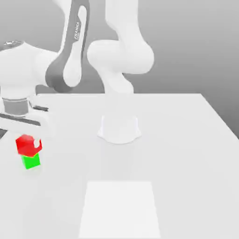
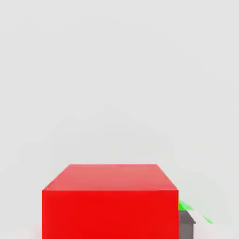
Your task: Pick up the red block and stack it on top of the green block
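At the exterior view's left, the fingers [image 1: 29, 141] pinch the red block [image 1: 28, 145] directly over the green block [image 1: 31, 161].

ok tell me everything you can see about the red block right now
The red block is a small, plain, bright red cube with smooth matte faces and no markings. In the exterior view it sits near that view's left edge, just under the arm's tool, which is shut on it. It looks slightly turned relative to the green block directly beneath it. Whether the two cubes already touch cannot be told. Both are over the white table.
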Motion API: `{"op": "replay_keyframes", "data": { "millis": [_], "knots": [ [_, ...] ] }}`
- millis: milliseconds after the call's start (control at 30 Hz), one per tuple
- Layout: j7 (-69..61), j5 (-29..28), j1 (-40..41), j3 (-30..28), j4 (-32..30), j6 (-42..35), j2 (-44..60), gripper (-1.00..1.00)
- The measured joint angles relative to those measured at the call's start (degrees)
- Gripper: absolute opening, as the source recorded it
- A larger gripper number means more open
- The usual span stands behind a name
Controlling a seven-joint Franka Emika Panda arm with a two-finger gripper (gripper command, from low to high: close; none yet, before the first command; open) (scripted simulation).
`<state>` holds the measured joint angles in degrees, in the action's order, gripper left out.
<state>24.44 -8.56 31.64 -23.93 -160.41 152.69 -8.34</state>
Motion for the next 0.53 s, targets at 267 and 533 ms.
{"op": "replay_keyframes", "data": {
  "millis": [267, 533],
  "knots": [
    [-11.1, 14.0, -2.4, -4.0, -0.3, 4.4, 6.4, -1.0],
    [-16.7, 21.9, -2.3, -2.3, -0.2, 11.6, 13.8, -1.0]
  ]
}}
